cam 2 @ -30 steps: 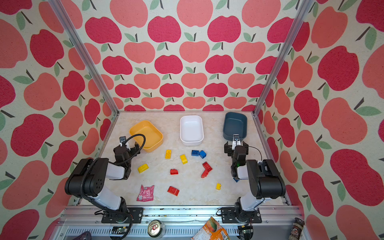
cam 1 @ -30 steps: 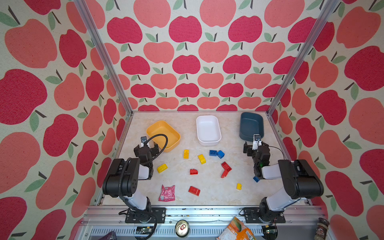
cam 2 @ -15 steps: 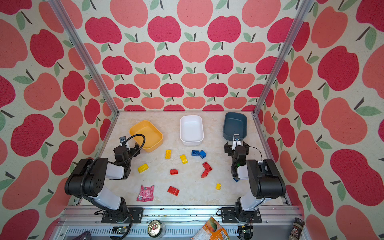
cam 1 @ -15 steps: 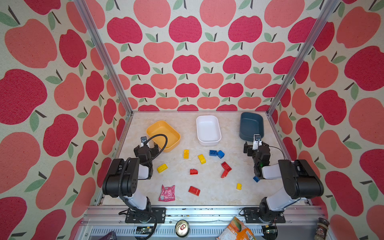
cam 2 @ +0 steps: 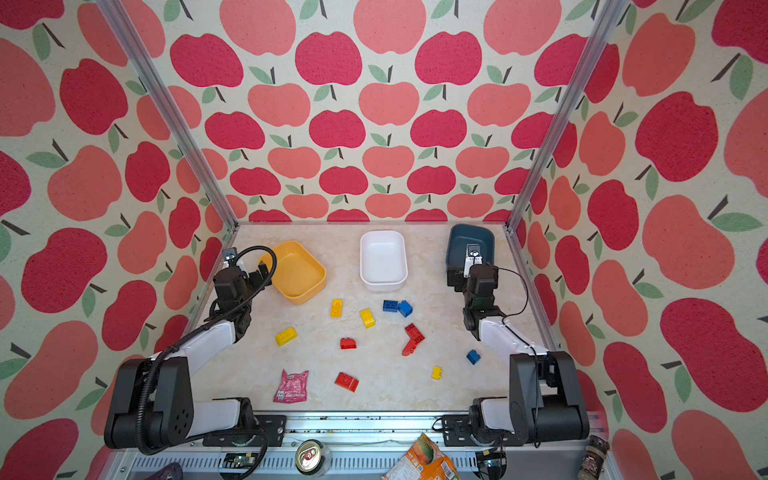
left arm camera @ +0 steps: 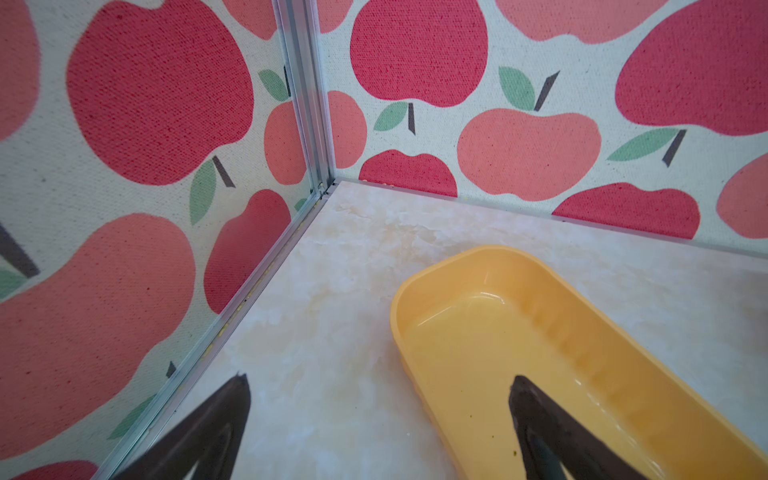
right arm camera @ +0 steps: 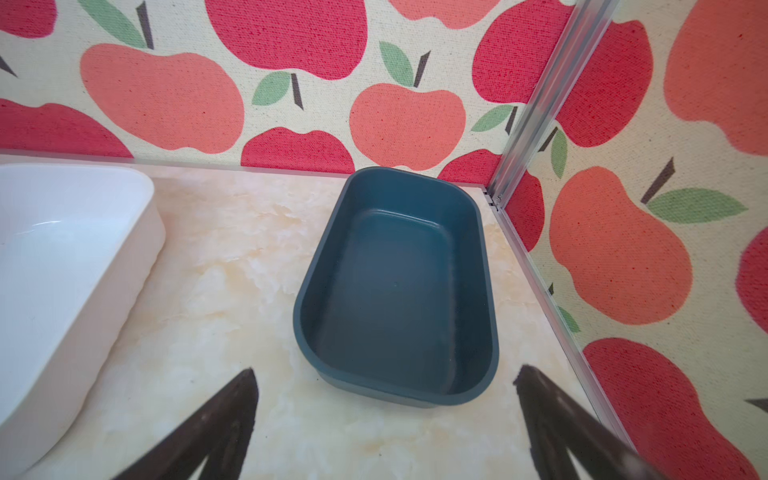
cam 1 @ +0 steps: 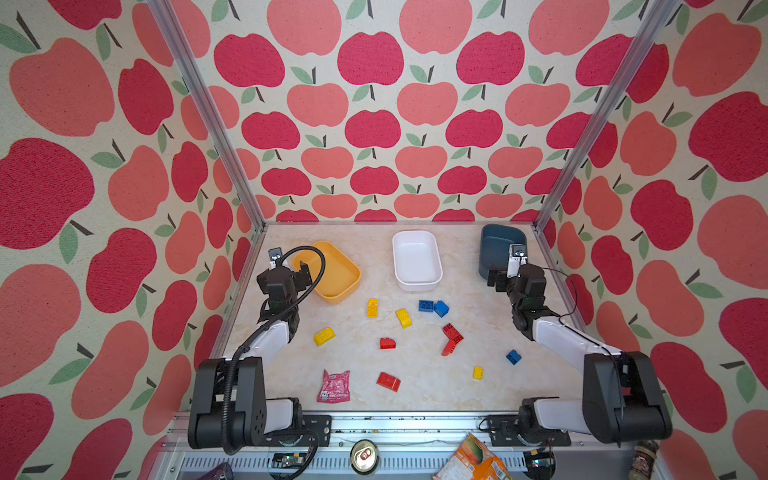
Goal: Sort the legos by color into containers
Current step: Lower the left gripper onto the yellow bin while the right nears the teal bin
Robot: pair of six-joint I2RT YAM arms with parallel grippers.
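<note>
Both arms have moved since a second ago: left gripper (left arm camera: 380,377) and right gripper (right arm camera: 386,369) both gape wide, empty.

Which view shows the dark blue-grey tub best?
The right wrist view: the dark blue-grey tub lies whole, inside visibly empty. In both top views the right arm covers its near end. The left wrist view misses it.
</note>
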